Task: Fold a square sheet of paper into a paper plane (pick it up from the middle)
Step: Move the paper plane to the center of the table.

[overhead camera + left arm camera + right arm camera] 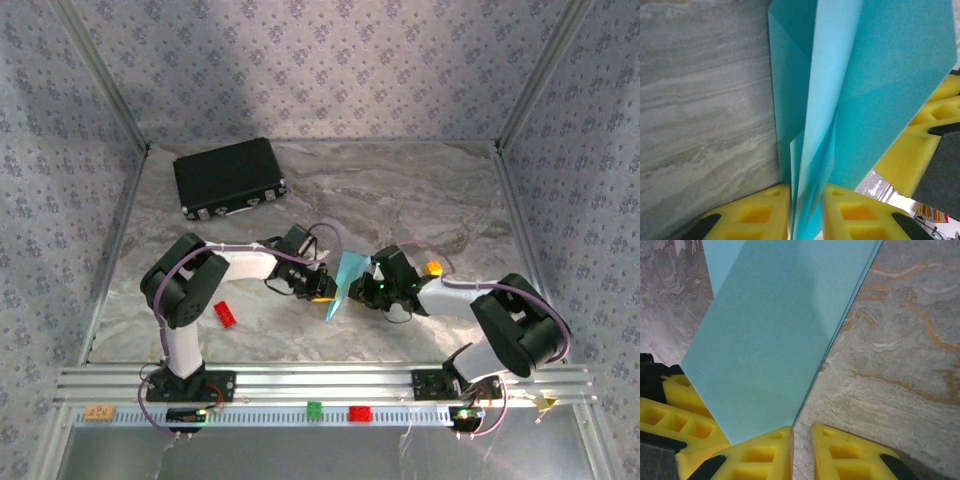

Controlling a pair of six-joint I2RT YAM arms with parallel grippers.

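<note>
well, the marble table [420, 200] is the biggest thing. the black case [229, 177] lies toward its back left and is the landmark for everything else. nearer the arm bases than the case, the left arm [185, 285] bends in from almost straight below it. the right arm [515, 325] reaches in from far off to the case's right. the two meet below and to the right of the case.

the light-blue paper [345, 280] is there, lifted off the table and standing on edge between the two wrists, already folded into several layers.

in the left wrist view, the left gripper [807, 192] is still part open around the layered lower edge, with a yellow finger on each side. the right gripper [802, 432] has its fingers close together, and a thin strip of table shows through the gap. a corner of the paper sits at one fingertip, but i cannot tell whether any of it is pinched.

a small red brick [225, 314] lies well below the case, just beside the left arm.

i'd judge the paper light, thin and floppy. it would slide out of the pads easily and pick up stray creases. the best hold looks like the stacked fold near the middle, where the layers stiffen it, not a loose single flap.
</note>
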